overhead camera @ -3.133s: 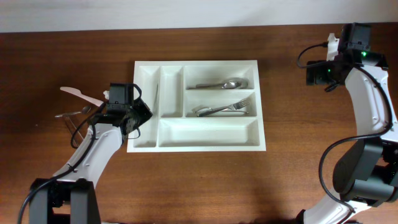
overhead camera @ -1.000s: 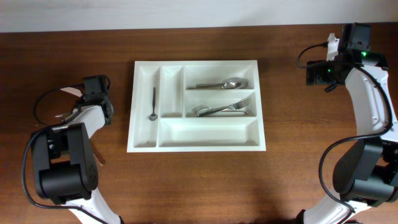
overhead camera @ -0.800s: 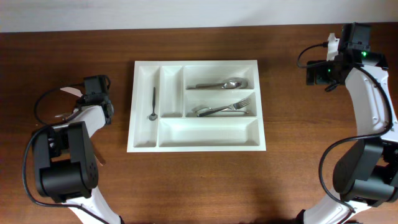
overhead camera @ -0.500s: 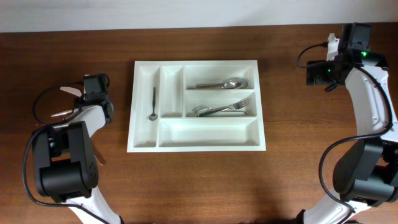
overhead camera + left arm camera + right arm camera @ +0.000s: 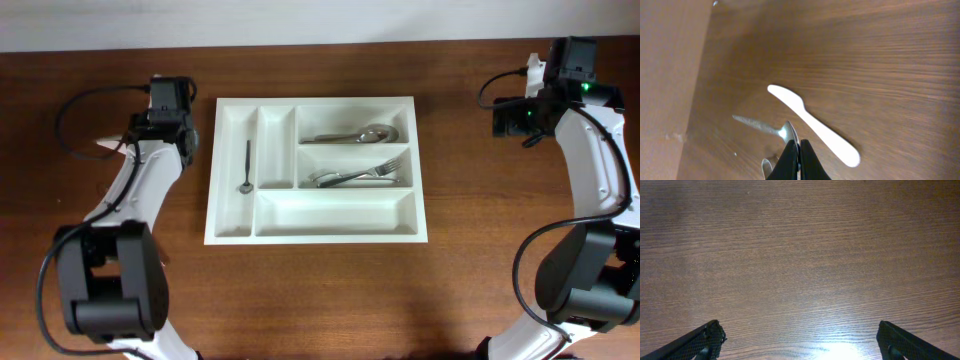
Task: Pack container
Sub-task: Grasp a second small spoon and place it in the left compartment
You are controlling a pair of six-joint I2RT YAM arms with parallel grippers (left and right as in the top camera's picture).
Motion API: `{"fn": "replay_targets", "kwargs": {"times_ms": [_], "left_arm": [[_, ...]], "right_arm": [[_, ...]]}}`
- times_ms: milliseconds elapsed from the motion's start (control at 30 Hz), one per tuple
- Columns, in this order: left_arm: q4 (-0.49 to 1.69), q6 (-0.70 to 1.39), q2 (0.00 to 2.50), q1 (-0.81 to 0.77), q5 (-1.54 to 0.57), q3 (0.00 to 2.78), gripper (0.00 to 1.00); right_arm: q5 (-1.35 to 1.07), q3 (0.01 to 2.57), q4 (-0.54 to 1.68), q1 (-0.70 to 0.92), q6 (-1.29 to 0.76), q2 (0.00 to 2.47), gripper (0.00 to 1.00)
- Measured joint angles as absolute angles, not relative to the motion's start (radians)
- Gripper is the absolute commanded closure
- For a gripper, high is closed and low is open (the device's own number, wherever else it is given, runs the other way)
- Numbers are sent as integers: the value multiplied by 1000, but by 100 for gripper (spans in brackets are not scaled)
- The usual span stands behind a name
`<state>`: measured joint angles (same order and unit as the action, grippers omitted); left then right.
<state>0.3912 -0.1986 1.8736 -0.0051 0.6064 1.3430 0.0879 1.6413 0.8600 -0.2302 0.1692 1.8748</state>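
The white container [image 5: 316,232] lies mid-table in the overhead view. Its leftmost narrow compartment holds a small dark spoon [image 5: 246,165]. The top long compartment holds a spoon [image 5: 360,134] and the middle one holds forks [image 5: 362,176]. My left gripper [image 5: 165,118] is left of the tray's back corner. In the left wrist view it [image 5: 799,150] is shut on a small metal spoon above a white plastic knife [image 5: 812,124] and loose metal cutlery [image 5: 762,128] on the table. My right gripper [image 5: 800,340] is open and empty over bare wood at the far right [image 5: 520,118].
A tip of the white knife [image 5: 105,148] shows left of my left arm in the overhead view. The wall edge runs along the back of the table. The tray's second narrow compartment and bottom long compartment hold nothing.
My left gripper left a small spoon in the leftmost compartment, went left to the loose cutlery, then swung toward the back of the table. The right arm has not moved.
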Motion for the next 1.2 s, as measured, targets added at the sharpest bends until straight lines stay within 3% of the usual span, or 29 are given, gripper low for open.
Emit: {"fn": "replay_targets", "kwargs": {"times_ms": [267, 533, 1000, 1200], "left_arm": [[632, -343, 1828, -180, 283, 1385, 98], [700, -461, 1821, -348, 212, 1385, 98], [669, -535, 1821, -341, 101, 1385, 98], [667, -537, 1821, -249, 74, 1385, 98]], "right_arm": [[88, 1641, 860, -230, 169, 1875, 1], [88, 1641, 860, -230, 170, 1875, 1], [88, 1641, 860, -230, 170, 1875, 1], [88, 1641, 860, -230, 170, 1875, 1]]}}
